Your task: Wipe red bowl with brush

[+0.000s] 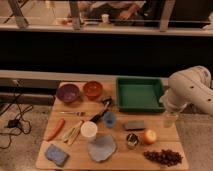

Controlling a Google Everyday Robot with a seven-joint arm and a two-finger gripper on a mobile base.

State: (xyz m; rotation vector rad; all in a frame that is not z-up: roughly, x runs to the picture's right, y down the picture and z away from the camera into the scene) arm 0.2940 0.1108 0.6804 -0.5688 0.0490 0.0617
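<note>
Brush not yet grasped
Gripper hangs at frame right, jaws open and empty; best grasp the brush mid-handle, centre frame, below the red bowl.

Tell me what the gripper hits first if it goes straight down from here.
Probably bare table just in front of the green tray's right corner; the gripper hangs there, open, pointing down. Depth is uncertain.

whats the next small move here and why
Probably swing the gripper left toward the brush. The gripper hangs open and empty at the right, beside the green tray, while the brush lies untouched just in front of the red bowl and must be picked up first.
</note>
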